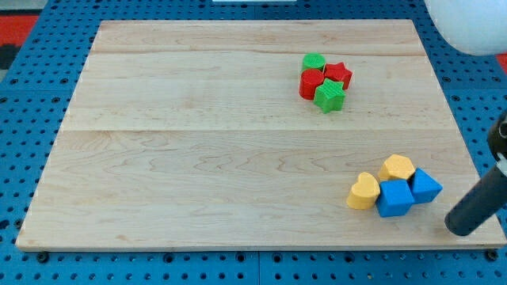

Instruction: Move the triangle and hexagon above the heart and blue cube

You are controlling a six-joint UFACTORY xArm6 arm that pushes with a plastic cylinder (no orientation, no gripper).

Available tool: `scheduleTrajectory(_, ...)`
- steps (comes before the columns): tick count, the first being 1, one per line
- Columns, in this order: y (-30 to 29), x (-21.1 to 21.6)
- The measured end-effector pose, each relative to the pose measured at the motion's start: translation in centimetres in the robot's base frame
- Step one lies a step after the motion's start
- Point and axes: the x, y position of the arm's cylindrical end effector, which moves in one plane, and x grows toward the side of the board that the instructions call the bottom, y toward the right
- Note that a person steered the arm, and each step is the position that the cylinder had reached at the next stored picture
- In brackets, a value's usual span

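my tip point(458, 230) at view's bottom right, beside blue triangle point(425, 186) | no claw in view | rod top cut off

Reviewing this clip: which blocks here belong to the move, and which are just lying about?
In the job: blue triangle, yellow hexagon, yellow heart, blue cube; my tip sits right of them.

Lying about, upper right cluster: green block, red star, red cylinder, green star.
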Motion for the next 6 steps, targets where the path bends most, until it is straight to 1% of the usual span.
scheduleTrajectory(1, 0.0, -2.5)
scheduleTrajectory(2, -0.3, -3.7)
scheduleTrajectory(3, -2.0, -4.1)
scheduleTrajectory(4, -4.9, -5.4)
scheduleTrajectory(5, -4.1, -5.7)
scheduleTrajectory(6, 1.3, -4.8)
